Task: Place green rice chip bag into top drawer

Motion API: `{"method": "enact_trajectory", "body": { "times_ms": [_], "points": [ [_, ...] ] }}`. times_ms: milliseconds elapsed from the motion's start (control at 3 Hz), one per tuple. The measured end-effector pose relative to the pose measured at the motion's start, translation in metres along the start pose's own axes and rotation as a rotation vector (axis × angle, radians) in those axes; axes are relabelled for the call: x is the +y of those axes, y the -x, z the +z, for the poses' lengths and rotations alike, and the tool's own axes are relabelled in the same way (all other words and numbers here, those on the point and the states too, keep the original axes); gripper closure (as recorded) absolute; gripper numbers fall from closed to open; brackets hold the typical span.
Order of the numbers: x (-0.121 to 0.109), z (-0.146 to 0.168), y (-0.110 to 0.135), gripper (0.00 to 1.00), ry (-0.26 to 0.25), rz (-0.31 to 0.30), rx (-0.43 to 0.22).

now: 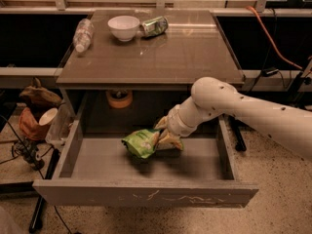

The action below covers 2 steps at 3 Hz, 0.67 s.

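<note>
Your gripper (161, 135) sits inside the top drawer (146, 195), opening at the arm-side end of the green rice chip bag (140, 143).

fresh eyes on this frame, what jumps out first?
First, the big white arm coming from the right into the open top drawer, with its gripper at the right end of the green rice chip bag in the middle of the drawer. Next, the table above it, with a white bowl, a tipped can and a lying plastic bottle grouped at its far left.
</note>
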State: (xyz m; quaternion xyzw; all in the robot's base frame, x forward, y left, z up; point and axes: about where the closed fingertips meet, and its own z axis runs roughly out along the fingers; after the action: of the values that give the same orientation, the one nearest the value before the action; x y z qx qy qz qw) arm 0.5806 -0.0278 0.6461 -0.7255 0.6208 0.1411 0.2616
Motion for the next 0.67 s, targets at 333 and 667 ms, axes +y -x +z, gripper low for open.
{"method": "enact_trajectory", "body": {
  "times_ms": [333, 667],
  "points": [
    [0.0000, 0.0000, 0.0000, 0.35, 0.000, 0.000, 0.000],
    [0.0000, 0.0001, 0.0000, 0.13, 0.000, 0.000, 0.000]
  ]
}}
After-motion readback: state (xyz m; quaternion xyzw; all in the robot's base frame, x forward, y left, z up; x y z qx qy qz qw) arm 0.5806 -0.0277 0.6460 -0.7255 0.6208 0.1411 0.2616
